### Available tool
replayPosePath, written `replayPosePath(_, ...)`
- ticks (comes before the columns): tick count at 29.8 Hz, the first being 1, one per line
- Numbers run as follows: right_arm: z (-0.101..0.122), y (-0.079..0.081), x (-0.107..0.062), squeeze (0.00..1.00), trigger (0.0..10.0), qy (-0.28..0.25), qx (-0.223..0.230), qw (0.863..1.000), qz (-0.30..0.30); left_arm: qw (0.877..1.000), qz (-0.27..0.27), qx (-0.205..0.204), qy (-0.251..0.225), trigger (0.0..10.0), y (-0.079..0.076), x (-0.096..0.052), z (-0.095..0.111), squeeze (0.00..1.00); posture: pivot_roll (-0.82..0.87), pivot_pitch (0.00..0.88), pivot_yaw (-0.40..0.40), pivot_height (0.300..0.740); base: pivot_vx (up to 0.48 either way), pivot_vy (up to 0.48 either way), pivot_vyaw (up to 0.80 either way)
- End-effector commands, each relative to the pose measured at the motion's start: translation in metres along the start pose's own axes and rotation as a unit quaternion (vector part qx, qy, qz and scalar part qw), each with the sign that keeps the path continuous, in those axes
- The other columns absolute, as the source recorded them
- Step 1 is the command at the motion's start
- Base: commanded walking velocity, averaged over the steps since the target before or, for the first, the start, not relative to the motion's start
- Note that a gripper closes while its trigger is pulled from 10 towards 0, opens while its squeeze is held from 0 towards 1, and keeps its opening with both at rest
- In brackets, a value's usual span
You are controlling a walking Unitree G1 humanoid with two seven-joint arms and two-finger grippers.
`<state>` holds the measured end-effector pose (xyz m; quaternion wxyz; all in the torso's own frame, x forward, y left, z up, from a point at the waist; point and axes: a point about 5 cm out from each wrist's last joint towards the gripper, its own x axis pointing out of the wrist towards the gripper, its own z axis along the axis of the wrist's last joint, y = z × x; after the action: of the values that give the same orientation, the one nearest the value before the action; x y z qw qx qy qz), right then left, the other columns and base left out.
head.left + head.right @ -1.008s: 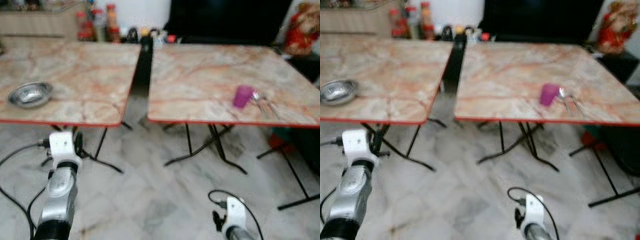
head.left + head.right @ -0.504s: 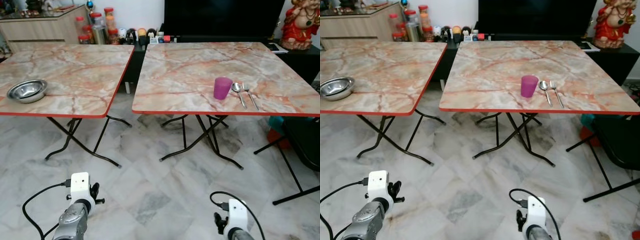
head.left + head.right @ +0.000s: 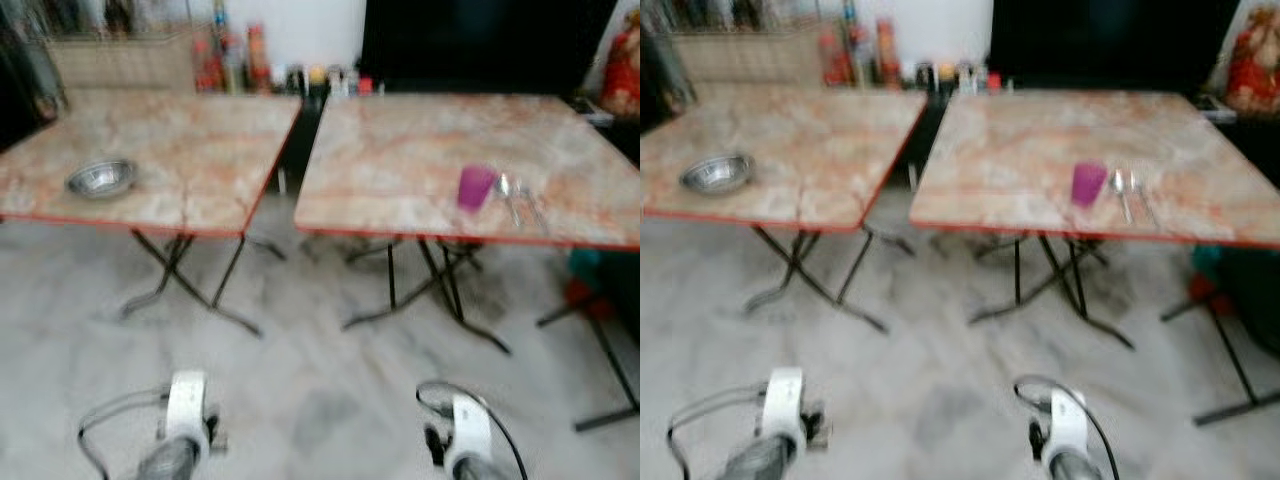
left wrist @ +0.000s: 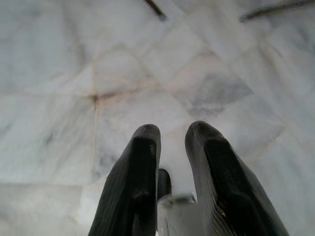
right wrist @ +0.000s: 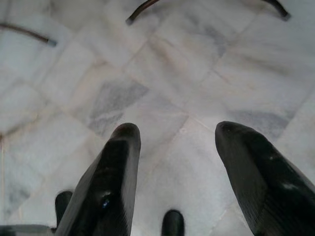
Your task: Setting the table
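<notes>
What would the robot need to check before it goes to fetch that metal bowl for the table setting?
1. Bowl located: ok. The metal bowl sits on the left table, near its front left corner.
2. Place setting located: ok. The purple cup and cutlery are on the right table.
3. Left gripper free: ok, fingers slightly apart, holding nothing, pointing at the floor.
4. Right gripper free: ok, open and holding nothing.
5. Within reach of the bowl: not ok, both arms hang low, well short of the tables.
6. Clear view: not ok, the head views are blurred.
</notes>
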<state>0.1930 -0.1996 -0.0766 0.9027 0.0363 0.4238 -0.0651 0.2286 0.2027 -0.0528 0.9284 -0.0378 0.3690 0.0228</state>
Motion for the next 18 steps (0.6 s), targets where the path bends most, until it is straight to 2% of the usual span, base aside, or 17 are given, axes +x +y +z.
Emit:
replayPosePath(1, 0.0078, 0.0060, 0.0020, 0.00, 10.0, -0.010, 0.001, 1.000, 0.008, 1.000, 0.009, -0.010, -0.016, 10.0, 0.0058, 0.0022, 0.0135, 0.00, -0.01, 0.000, 0.004, 0.740, 0.360, 0.000, 0.00)
replayPosePath(5, 0.0080, 0.0059, 0.0020, 0.00, 10.0, -0.009, -0.003, 1.000, 0.009, 1.000, 0.006, 0.002, -0.013, 10.0, 0.0046, 0.0029, 0.0143, 0.00, -0.01, 0.000, 0.005, 0.740, 0.367, 0.000, 0.00)
replayPosePath(18, 0.0074, 0.0063, 0.0021, 0.00, 10.0, -0.005, -0.012, 1.000, 0.011, 1.000, 0.002, -0.002, -0.013, 10.0, -0.0004, 0.0042, 0.0148, 0.00, -0.02, 0.000, 0.009, 0.740, 0.397, 0.000, 0.00)
